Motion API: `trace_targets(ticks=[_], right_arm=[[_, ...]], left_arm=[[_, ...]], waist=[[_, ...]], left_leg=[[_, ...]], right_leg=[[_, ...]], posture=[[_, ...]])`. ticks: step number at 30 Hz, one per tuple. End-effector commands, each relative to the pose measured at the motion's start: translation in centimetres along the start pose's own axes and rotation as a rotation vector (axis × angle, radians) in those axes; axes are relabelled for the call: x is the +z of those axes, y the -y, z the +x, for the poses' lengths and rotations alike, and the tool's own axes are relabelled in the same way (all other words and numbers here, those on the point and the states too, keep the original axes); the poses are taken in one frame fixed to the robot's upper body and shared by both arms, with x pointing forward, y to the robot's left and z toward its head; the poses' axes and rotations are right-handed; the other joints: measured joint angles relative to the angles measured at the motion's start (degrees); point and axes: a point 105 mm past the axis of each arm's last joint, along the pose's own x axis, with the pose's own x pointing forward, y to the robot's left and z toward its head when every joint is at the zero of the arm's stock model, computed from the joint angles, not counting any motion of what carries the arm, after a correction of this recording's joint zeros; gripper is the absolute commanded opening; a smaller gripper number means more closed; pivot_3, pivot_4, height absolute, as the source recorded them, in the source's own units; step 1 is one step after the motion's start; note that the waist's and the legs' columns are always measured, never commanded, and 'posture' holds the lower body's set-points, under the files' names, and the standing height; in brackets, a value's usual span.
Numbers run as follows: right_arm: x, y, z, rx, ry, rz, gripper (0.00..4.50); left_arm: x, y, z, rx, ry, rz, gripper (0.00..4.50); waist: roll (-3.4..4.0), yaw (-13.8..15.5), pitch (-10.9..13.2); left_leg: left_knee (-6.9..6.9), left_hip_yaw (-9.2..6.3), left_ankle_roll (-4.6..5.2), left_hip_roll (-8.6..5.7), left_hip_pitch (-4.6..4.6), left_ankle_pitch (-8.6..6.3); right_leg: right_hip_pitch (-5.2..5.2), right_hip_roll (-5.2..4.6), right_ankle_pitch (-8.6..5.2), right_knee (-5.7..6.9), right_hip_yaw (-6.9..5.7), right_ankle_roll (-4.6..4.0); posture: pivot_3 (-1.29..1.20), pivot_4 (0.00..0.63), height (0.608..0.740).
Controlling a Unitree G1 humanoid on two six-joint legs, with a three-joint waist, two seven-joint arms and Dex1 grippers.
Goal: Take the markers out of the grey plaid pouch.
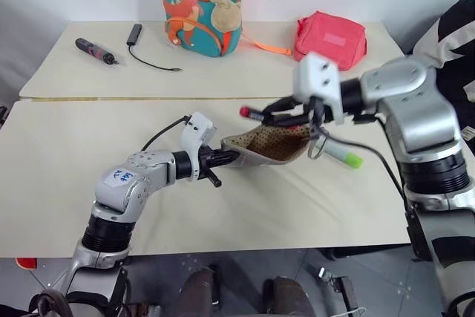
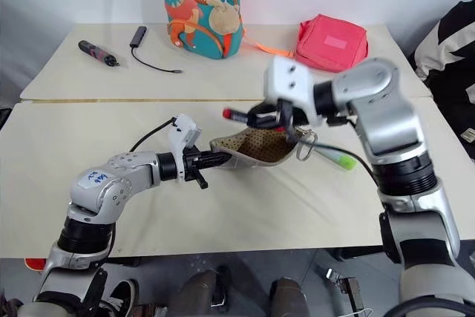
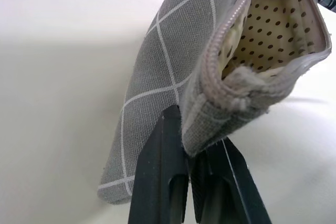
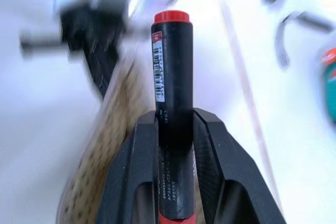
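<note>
Setting: two cream-topped tables (image 1: 67,176) set end to end against a pale wall; the far one carries most of the loose items.
Far table, left: dark thick pen-like tool with pink markings and a metal tip (image 1: 95,50), lying flat.
Far table, next along: small black oblong device with a thin black cable (image 1: 134,33) trailing toward the middle.
Far table, centre: teal child's backpack with an orange dinosaur print (image 1: 202,5), upright against the wall, an orange strap running off to its right.
Far table, right: pink-red padded fabric bag (image 1: 332,38), lying flat.
Left gripper (image 3: 190,153): black fingers pinched together on the end seam of the pouch, holding that end clear of the near table.
Grey plaid pouch (image 3: 168,72): flat grey fabric case with thin white grid lines, zipper open, beige lining with dark dots showing; it hangs between the two grippers above the near table.
Right gripper (image 4: 176,129): raised above the pouch's open mouth, fingers clamped on the marker's barrel.
Marker (image 4: 171,72): slim black barrel with a red end cap and a printed label, held roughly level and fully outside the pouch, red tip pointing left.
Near table, right: slim white marker with a green cap (image 1: 343,155), lying on the surface just right of the pouch.
Far right edge: a person's black-and-white sleeve (image 1: 453,35).
</note>
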Motion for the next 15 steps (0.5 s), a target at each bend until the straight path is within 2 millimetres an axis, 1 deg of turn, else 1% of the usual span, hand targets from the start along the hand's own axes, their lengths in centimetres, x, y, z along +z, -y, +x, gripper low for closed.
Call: trace_targets(ticks=[1,2,3,4,6,7,8,9,11,14,15], right_arm=[[1.4,1.7,-2.5,-0.111,0.017,-0.032,0.55],[1.1,2.1,-2.9,-0.139,-0.001,-0.037,0.55],[-0.2,2.9,-3.6,-0.188,-0.071,-0.054,0.55],[-1.9,3.7,-4.5,-0.238,-0.155,-0.066,0.55],[-5.1,4.7,-5.8,-0.307,-0.306,-0.094,0.55],[-6.0,5.0,-6.1,-0.319,-0.348,-0.111,0.55],[-7.1,5.0,-6.2,-0.322,-0.399,-0.140,0.55],[-9.0,5.0,-6.3,-0.330,-0.446,-0.129,0.55],[-13.7,4.6,-6.8,-0.339,-0.595,-0.146,0.55],[-18.0,3.7,-7.5,-0.335,-0.724,-0.160,0.55],[-19.0,3.5,-7.7,-0.338,-0.745,-0.154,0.55]], left_arm=[[-0.3,-1.3,-0.9,0.066,-0.019,0.011,0.00],[-0.3,-1.5,-1.0,0.072,-0.019,0.014,0.00],[-0.4,-1.7,-1.3,0.082,-0.022,0.024,0.00],[-0.3,-1.9,-1.5,0.089,-0.022,0.029,0.00],[-0.2,-2.1,-1.9,0.095,-0.018,0.029,0.00],[-0.1,-2.1,-2.0,0.095,-0.016,0.029,0.00],[-0.1,-2.1,-2.0,0.096,-0.016,0.030,0.00],[-0.1,-2.2,-2.0,0.098,-0.015,0.033,0.00],[-0.1,-2.1,-2.0,0.098,-0.012,0.032,0.00],[0.0,-1.9,-1.9,0.094,-0.005,0.032,0.00],[0.0,-1.8,-1.9,0.091,-0.002,0.032,0.00]], waist=[[0.00,0.0,0.0],[0.00,0.1,0.0],[0.00,0.1,0.0],[0.00,0.1,0.0],[-0.01,0.1,0.0],[-0.02,0.1,0.0],[-0.01,0.0,0.0],[-0.01,0.0,0.0],[-0.01,-0.2,0.0],[0.02,-0.2,0.0],[0.04,-0.2,0.0]], left_leg=[[0.00,0.00,0.00,0.00,0.00,0.00],[0.00,-0.01,-0.01,0.00,0.00,-0.01],[0.00,0.01,-0.04,-0.01,-0.01,-0.03],[0.00,0.02,-0.11,-0.02,-0.01,-0.07],[0.01,0.06,-0.17,-0.05,-0.01,-0.12],[0.01,0.05,-0.18,-0.05,-0.01,-0.12],[0.00,0.07,-0.19,-0.05,-0.01,-0.13],[-0.02,0.11,-0.18,-0.04,-0.02,-0.12],[-0.04,0.14,-0.04,-0.01,0.01,-0.02],[-0.05,0.15,-0.01,0.02,-0.01,0.02],[-0.04,0.15,0.01,0.01,-0.03,0.03]], right_leg=[[0.00,0.00,0.00,0.00,-0.01,0.00],[0.00,0.00,0.00,-0.01,-0.01,0.00],[0.00,-0.01,0.00,-0.02,0.00,0.00],[0.00,-0.02,0.00,-0.03,0.00,0.00],[-0.02,-0.04,0.00,-0.02,0.01,0.00],[-0.01,-0.04,0.00,-0.03,0.00,0.00],[-0.03,-0.04,0.00,-0.05,0.02,0.00],[-0.05,-0.04,0.00,-0.05,0.04,0.00],[-0.06,-0.01,0.00,-0.03,0.07,0.00],[-0.06,0.01,0.00,-0.04,0.06,0.00],[-0.07,0.01,0.00,-0.05,0.07,0.00]], posture=[[0.00,0.150,0.740],[0.00,0.150,0.740],[0.00,0.150,0.740],[0.00,0.150,0.740],[0.00,0.150,0.740],[0.00,0.150,0.740],[0.00,0.150,0.740],[0.00,0.150,0.740],[0.00,0.150,0.740],[0.00,0.150,0.740],[0.00,0.150,0.740]])
